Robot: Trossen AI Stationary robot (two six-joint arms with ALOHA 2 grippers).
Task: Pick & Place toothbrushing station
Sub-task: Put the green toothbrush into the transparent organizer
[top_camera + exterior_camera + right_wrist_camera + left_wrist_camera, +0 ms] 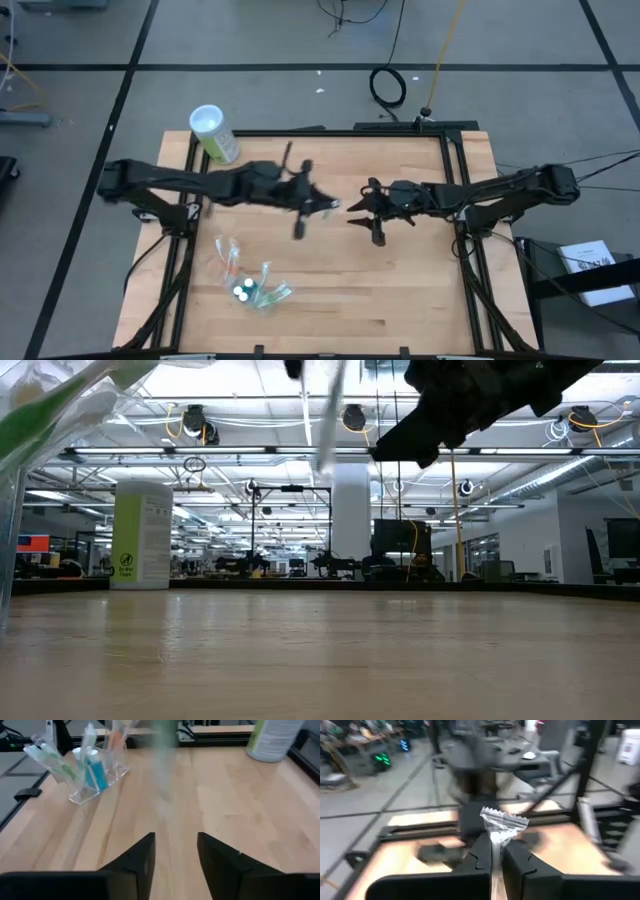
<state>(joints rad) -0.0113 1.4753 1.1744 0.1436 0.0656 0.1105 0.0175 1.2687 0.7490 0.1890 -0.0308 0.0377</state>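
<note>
My left gripper (318, 203) is above the middle of the table and is shut on a toothbrush in a clear wrapper (502, 822). The wrapped toothbrush shows as a thin blurred strip in the low view (325, 420) and as a blurred green-white streak in the right wrist view (162, 760). My right gripper (362, 210) faces it from the table's right, open and empty (175, 852). The clear plastic holder (255, 290) stands on the near left of the table. It holds several toothbrushes and white-capped blue tubes (95, 772). My left gripper pinches the wrapped toothbrush between its two fingers (480, 852), a little below the wrapper's crimped end (504, 819). That end sticks out past the fingertips. The fingers point toward the table's right. The toothbrush is lifted clear of the table.
A large green canister with a white lid (213, 133) lies at the table's far left corner and also shows in the low view (142, 535). Black frame rails (462, 200) run along the table's sides. Bare wood (400, 290) lies at the near right.
</note>
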